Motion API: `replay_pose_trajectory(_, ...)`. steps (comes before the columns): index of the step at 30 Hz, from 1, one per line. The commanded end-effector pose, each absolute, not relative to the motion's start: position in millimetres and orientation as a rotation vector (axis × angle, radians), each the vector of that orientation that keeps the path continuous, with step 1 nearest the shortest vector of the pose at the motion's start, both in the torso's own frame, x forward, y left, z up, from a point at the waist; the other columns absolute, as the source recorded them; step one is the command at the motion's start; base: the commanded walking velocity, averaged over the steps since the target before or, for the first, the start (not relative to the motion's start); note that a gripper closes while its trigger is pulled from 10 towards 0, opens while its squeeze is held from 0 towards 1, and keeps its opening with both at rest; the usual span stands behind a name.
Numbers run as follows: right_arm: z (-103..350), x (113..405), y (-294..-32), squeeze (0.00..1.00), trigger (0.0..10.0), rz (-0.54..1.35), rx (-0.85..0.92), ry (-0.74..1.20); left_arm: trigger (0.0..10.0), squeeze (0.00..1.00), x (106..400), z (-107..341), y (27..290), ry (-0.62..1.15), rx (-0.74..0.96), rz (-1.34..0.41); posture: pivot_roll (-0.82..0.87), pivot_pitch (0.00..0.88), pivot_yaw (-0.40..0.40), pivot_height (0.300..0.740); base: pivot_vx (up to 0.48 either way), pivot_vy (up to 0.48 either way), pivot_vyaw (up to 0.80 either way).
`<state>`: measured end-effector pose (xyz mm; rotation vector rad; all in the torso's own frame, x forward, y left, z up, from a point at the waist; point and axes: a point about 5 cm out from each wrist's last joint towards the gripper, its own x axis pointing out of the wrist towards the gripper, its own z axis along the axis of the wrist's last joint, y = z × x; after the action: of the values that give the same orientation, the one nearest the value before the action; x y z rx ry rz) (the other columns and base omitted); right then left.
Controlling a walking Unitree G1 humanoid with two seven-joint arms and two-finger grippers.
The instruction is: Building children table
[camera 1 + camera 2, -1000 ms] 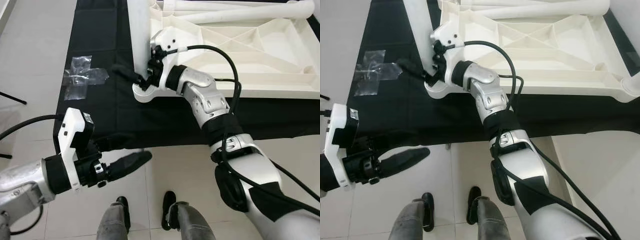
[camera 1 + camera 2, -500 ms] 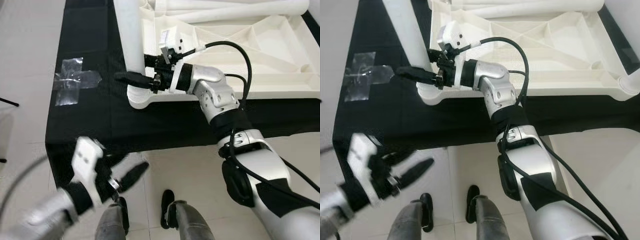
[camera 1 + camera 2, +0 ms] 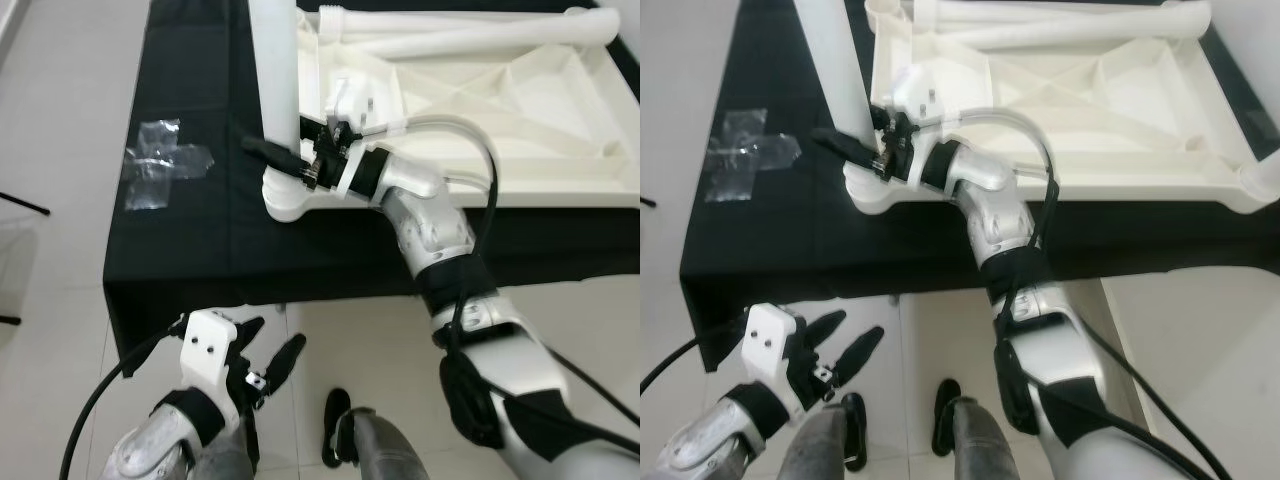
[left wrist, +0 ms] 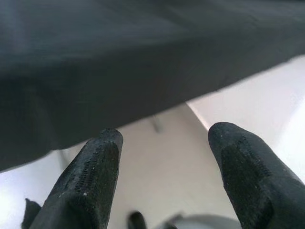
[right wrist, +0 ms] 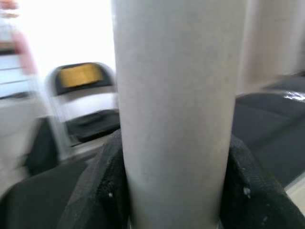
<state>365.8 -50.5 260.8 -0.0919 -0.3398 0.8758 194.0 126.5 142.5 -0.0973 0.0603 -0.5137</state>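
Gripping: right gripper [image 3: 285, 160] clamps the upright white table leg [image 3: 275, 80], fingers on both sides.
Leg: stands in corner socket of upturned tabletop [image 3: 540, 120] on black cloth [image 3: 180, 240].
Left gripper [image 3: 270, 350]: fingers apart, low over floor.

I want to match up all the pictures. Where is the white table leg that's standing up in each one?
Left eye view: the upright white leg rises at top, left of centre, right gripper clamped on it.
Right eye view: the same leg, upper left.
Right wrist view: the leg, close up, between the jaws.
Left wrist view: black cloth and floor instead.
Shared landmark: the round corner socket holding the leg.
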Motion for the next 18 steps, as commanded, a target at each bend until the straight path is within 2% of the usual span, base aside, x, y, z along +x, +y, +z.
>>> replay_pose_trajectory(1, 209.4, 370.9, -65.2, 0.00, 0.0, 0.722, -0.098, -0.094, 10.0, 0.00, 192.8, 134.5, 128.8, 0.078, -0.085, -0.483, 0.15, 0.260, -0.044, 0.740, 0.000, 0.000, 0.00)
replay_pose_trajectory(2, 194.3, 361.7, -62.2, 0.00, 0.0, 0.643, -0.112, -0.051, 10.0, 0.00, 195.7, 132.2, 129.0, 0.063, -0.073, -0.470, 0.15, 0.252, -0.044, 0.740, 0.000, 0.000, 0.00)
replay_pose_trajectory(5, 183.0, 350.3, -49.3, 0.00, 0.0, 0.603, -0.126, -0.027, 10.0, 0.00, 202.2, 129.4, 129.3, 0.044, -0.051, -0.459, 0.16, 0.230, -0.041, 0.740, 0.000, 0.000, 0.00)
replay_pose_trajectory(12, 193.0, 361.3, -35.6, 0.00, 0.0, 0.555, -0.144, -0.063, 10.0, 0.00, 216.7, 124.0, 132.9, 0.016, -0.037, -0.391, 0.17, 0.199, -0.047, 0.740, 0.000, 0.000, 0.00)
replay_pose_trajectory(13, 195.0, 360.5, -33.7, 0.00, 10.0, 0.547, -0.140, -0.071, 10.0, 0.00, 218.2, 123.1, 133.1, 0.010, -0.038, -0.383, 0.17, 0.199, -0.050, 0.740, 0.000, 0.000, 0.00)
replay_pose_trajectory(14, 195.0, 360.5, -33.7, 0.00, 10.0, 0.547, -0.140, -0.071, 10.0, 0.00, 218.2, 123.1, 133.1, 0.010, -0.038, -0.383, 0.17, 0.199, -0.050, 0.740, 0.000, 0.000, 0.00)
replay_pose_trajectory(15, 196.8, 359.6, -31.7, 0.53, 10.0, 0.552, -0.119, -0.080, 10.0, 0.00, 219.4, 122.8, 133.2, 0.007, -0.038, -0.375, 0.17, 0.200, -0.051, 0.740, 0.000, 0.000, 0.00)
replay_pose_trajectory(16, 199.5, 357.1, -31.1, 1.00, 10.0, 0.548, -0.100, -0.093, 10.0, 0.00, 220.4, 122.4, 133.6, 0.002, -0.036, -0.364, 0.17, 0.202, -0.052, 0.740, 0.000, 0.000, 0.00)
replay_pose_trajectory(18, 203.5, 354.9, -33.6, 1.00, 10.0, 0.535, -0.073, -0.111, 10.0, 0.00, 221.9, 122.5, 134.5, -0.006, -0.030, -0.348, 0.16, 0.208, -0.054, 0.740, 0.000, 0.000, 0.00)
